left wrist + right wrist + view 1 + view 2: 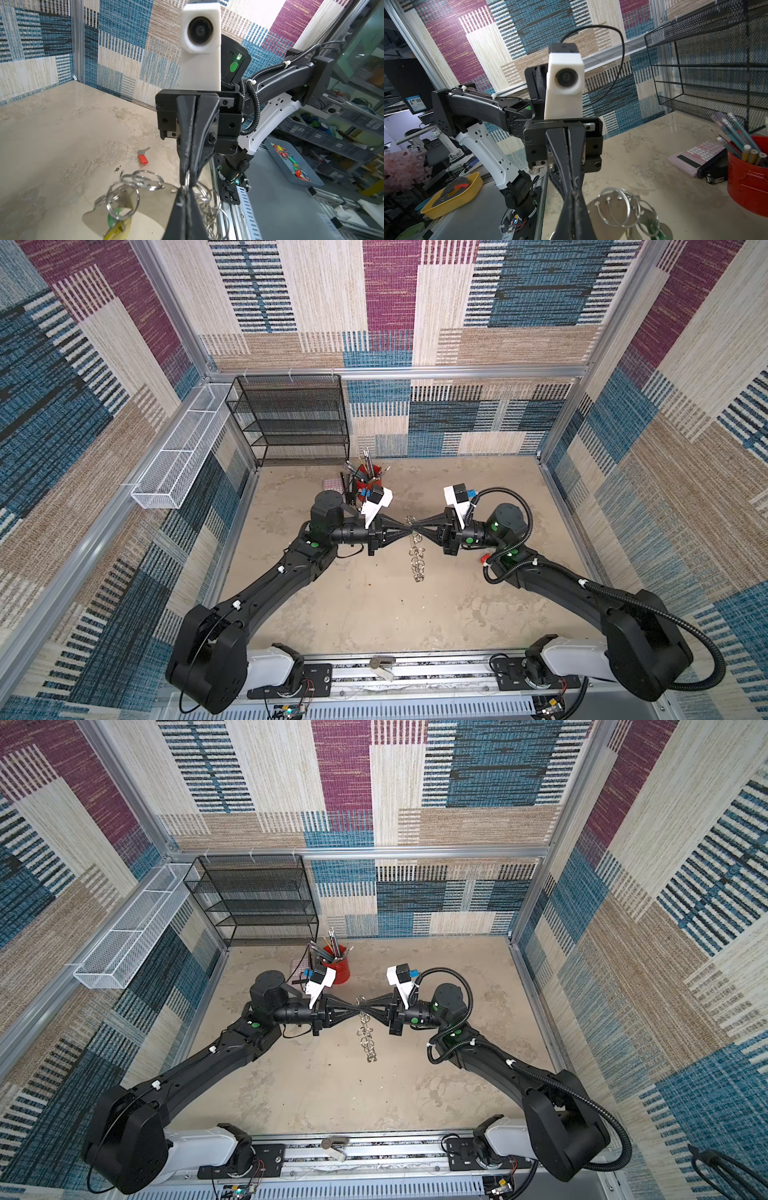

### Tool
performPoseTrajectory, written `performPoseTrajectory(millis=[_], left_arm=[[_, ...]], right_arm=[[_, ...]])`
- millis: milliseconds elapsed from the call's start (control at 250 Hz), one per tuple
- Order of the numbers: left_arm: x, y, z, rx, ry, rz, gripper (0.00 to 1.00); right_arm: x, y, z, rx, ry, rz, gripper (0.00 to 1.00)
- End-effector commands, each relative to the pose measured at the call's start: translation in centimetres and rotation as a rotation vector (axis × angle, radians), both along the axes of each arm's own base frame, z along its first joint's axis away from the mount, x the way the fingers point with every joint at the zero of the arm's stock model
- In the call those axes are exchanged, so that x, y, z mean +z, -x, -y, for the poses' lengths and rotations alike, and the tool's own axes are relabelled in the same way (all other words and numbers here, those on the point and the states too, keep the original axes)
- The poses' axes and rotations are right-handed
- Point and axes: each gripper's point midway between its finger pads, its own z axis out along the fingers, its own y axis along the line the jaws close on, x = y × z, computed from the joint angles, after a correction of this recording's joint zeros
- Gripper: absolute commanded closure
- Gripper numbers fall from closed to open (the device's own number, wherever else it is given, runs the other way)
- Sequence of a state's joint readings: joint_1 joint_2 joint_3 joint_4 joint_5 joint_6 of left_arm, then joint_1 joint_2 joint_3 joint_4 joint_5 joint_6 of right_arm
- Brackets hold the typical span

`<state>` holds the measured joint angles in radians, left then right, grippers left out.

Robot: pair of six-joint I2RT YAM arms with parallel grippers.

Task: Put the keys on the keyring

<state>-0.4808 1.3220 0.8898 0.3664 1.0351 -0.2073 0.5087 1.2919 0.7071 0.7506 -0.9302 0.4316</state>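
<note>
The keyring (417, 560) hangs above the middle of the table in both top views, a grey band (149, 199) edged with silver split rings (618, 205). My left gripper (405, 527) and right gripper (418, 527) meet tip to tip at its upper end, both shut on it. In the left wrist view a ring sits pinched where the left gripper (186, 190) and the right gripper (188, 179) meet. Yellow (119, 227) and green (112, 220) key tags hang from the lower rings. A red-tagged key (143, 158) lies loose on the table by the right arm (484, 559).
A red pencil cup (371, 477), a pink calculator (332, 484) and a black stapler (713, 168) stand at the back. A black mesh shelf (291, 418) and a white wire basket (183, 456) line the back left. Trays (295, 164) (452, 193) sit outside the cell.
</note>
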Motion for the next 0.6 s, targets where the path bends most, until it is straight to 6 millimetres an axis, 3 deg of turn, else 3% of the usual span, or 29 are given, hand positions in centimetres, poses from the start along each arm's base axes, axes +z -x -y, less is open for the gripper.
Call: performPoseTrajectory(millis=[0, 84, 304, 376, 596], left_arm=[[0.6, -1.9, 0.5, 0.072, 0.003, 0.009, 1.0], [0.4, -2.2, 0.7, 0.073, -0.006, 0.002, 1.0], [0.0, -2.5, 0.8, 0.099, -0.067, 0.013, 1.0], [-0.1, -2.5, 0.9, 0.104, -0.113, 0.011, 1.0], [-0.7, -1.8, 0.8, 0.108, -0.262, -0.018, 1.0]], right_arm=[[0.4, 0.8, 0.3, 0.033, -0.007, 0.019, 1.0], [0.3, 0.6, 0.8, 0.031, -0.007, 0.01, 0.99], [1.0, 0.5, 2.4, 0.021, -0.026, 0.021, 0.81], [1.4, 0.2, 3.1, -0.001, -0.038, 0.02, 0.69], [1.9, 0.0, 4.5, -0.062, -0.062, 0.026, 0.64]])
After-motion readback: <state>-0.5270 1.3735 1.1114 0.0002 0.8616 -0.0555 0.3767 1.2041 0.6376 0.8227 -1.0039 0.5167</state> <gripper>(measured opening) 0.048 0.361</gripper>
